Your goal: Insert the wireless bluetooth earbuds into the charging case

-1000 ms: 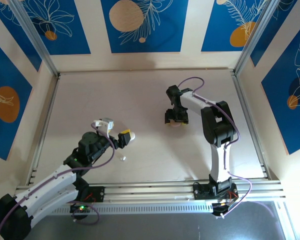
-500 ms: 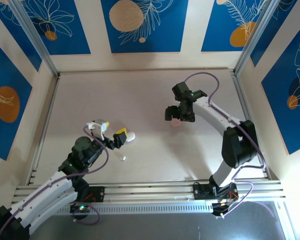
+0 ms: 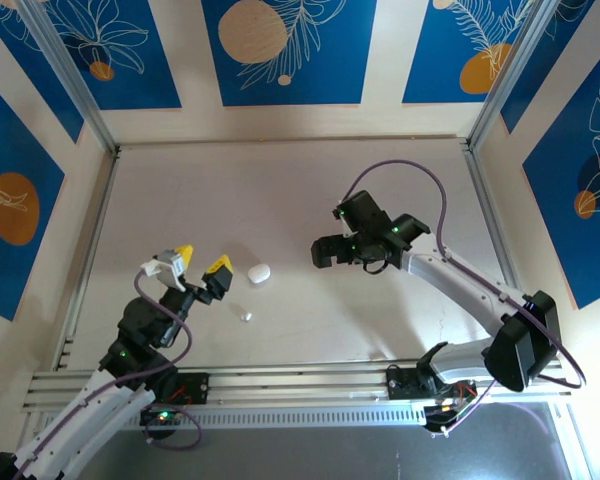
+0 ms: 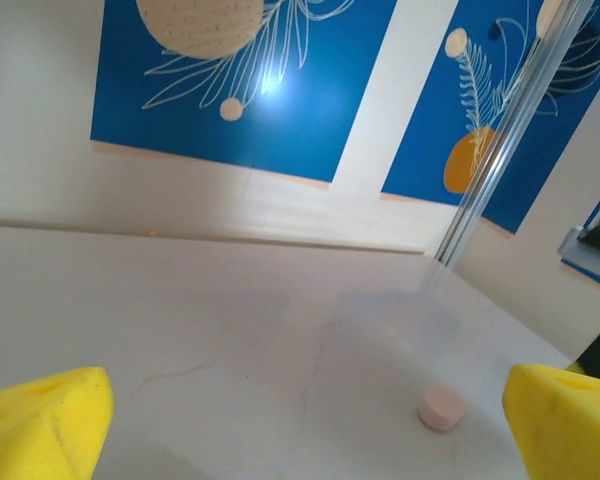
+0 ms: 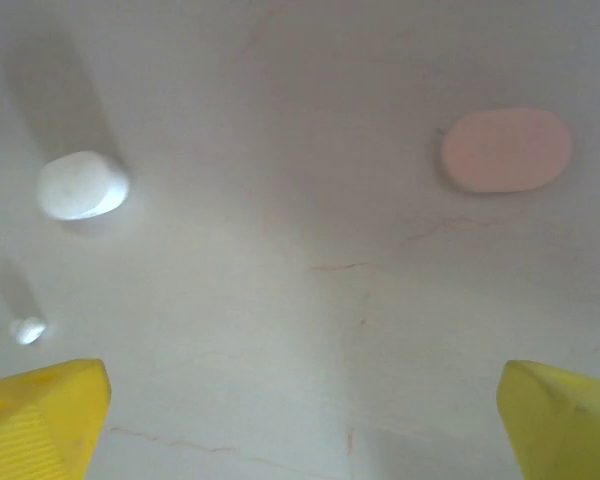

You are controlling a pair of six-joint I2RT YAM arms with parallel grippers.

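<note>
Top external, from above and behind the bases. Takes in both arms at once: left hand (image 3: 202, 262) with yellow fingertips (image 3: 218, 267) spread wide and pinching nothing; right hand (image 3: 342, 250) reaching over the middle of the pale surface (image 3: 280, 190), seen from this side as a dark block, so cannot tell its spread from here. Places the white case (image 3: 258, 272) near the left hand, just off the fingertip on the right arm's side and not touching it, between the two hands. Places a tiny white earbud (image 3: 246, 316) loose on the surface near the same hand, off toward the bases from the case, apart from both.

Right wrist, looking straight down. Settles the right hand's state: its own yellow tips sit at the two lower corners, spread fully, bare surface between them, nothing pinched. Adds a pink case (image 5: 507, 150), a flat pebble lying ahead of one fingertip. Puts the white case ahead of the other fingertip, with the white earbud nearer that same fingertip and clear of the case.

Left wrist, aimed low across the surface toward the blue-and-cream back wall (image 4: 230, 60). Confirms the left hand's wide spread, with nothing between the tips. Picks up the pink case well ahead, toward the tip on the right arm's side, resting on the surface.
</note>
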